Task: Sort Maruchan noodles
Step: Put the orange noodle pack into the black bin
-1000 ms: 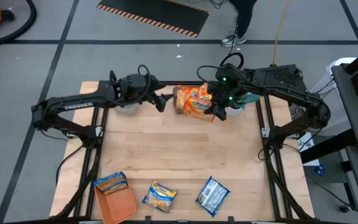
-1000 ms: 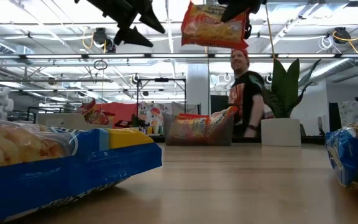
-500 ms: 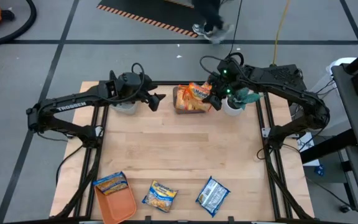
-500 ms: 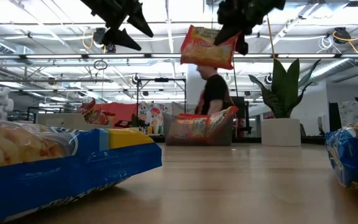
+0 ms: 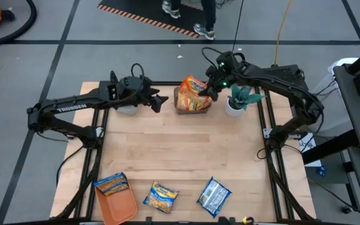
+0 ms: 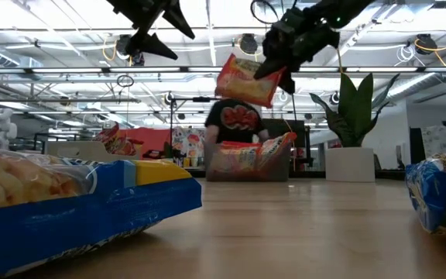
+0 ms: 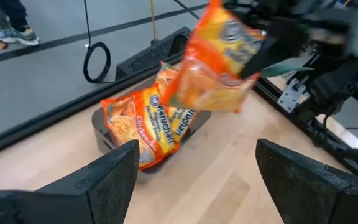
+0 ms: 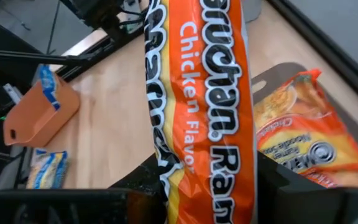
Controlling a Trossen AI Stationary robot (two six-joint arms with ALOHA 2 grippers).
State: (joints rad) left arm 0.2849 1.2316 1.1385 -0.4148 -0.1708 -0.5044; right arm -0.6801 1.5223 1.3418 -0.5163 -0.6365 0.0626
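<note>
My right gripper [image 5: 209, 89] is shut on an orange Maruchan chicken packet [image 6: 245, 80], high above the table's far edge. Directly under it a dark bin [image 5: 181, 107] holds more orange packets [image 7: 149, 124], which lean on its walls. My left gripper [image 5: 160, 100] hovers open in the air just left of that bin and touches nothing. Three more packets lie flat at the near edge: a blue-and-yellow one [image 5: 111, 183] on the orange tray [image 5: 119, 206], a yellow one [image 5: 160, 195] and a blue one [image 5: 214, 195]. My right gripper pinches the orange packet between its two fingers by one short end [image 8: 199, 180]. It comes at the packet from above and from the table's right. The packet is lifted clear and hangs tilted below the fingers [image 6: 279, 54], over the bin.
A potted green plant [image 5: 239, 98] stands right of the bin, close under the right arm. A person [image 6: 237, 124] stands beyond the table's far edge. Bare wood [image 5: 180, 150] stretches between the bin and the near-edge packets.
My right gripper has carried the orange packet toward the table's far edge and slightly left, until it hangs over the bin; the packet has tipped to a steeper slant. The person behind the table has walked leftward.
</note>
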